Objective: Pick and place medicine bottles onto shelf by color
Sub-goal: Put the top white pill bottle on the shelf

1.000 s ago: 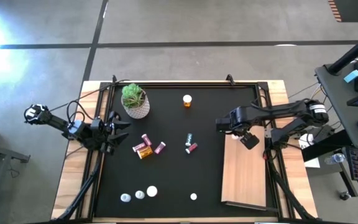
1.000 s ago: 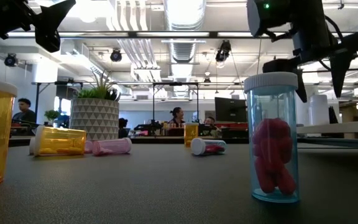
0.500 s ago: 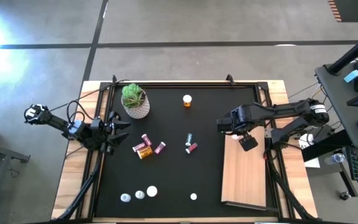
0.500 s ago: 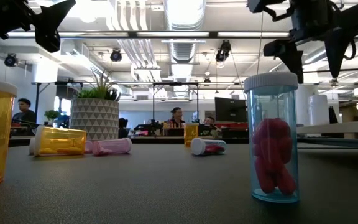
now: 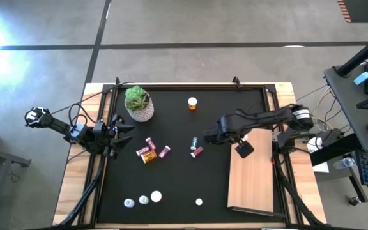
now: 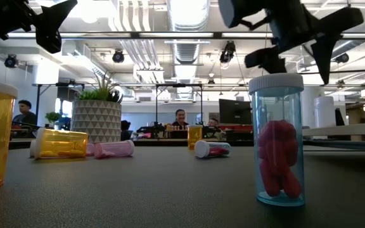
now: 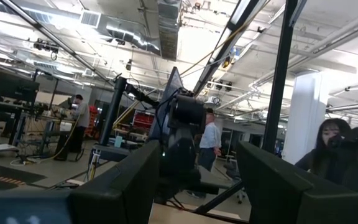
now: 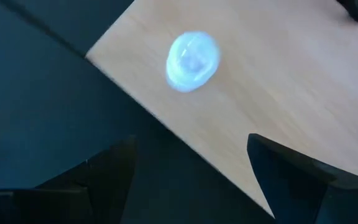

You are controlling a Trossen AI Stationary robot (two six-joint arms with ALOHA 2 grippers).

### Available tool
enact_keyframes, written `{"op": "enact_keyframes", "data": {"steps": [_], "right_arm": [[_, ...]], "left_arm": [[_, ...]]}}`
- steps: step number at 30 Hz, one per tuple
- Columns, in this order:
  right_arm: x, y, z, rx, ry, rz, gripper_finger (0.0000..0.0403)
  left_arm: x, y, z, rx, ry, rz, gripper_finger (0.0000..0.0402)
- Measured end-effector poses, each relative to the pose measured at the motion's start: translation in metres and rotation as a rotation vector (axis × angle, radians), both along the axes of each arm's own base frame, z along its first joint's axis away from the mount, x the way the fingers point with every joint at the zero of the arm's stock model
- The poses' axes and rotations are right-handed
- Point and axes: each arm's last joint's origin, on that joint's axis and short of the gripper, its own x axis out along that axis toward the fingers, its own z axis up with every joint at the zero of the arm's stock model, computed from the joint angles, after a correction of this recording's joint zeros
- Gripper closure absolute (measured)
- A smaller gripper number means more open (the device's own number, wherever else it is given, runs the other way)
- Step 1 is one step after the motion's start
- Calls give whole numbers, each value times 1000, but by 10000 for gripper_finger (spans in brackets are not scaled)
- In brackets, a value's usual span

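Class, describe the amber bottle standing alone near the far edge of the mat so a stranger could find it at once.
Start at the potted plant in the black mat's far left corner. Look right along that far edge to the amber bottle. It stands upright, white-capped and alone, whereas another amber bottle lies in the cluster mid-mat.

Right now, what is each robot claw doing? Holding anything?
Left end effector: open, empty, parked at the mat's left edge.
Right end effector: open, empty, above the mat beside the shelf.
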Motion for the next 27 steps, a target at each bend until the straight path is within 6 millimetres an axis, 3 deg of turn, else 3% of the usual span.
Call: {"op": "enact_keyframes", "data": {"steps": [15,27], "right_arm": [[4,1,-14,-62,51,22,106],[-10,-1,-40,-96,159,-85,106]], "left_arm": [[0,0,0,0,0,0,202],[0,0,0,0,0,0,202]]}}
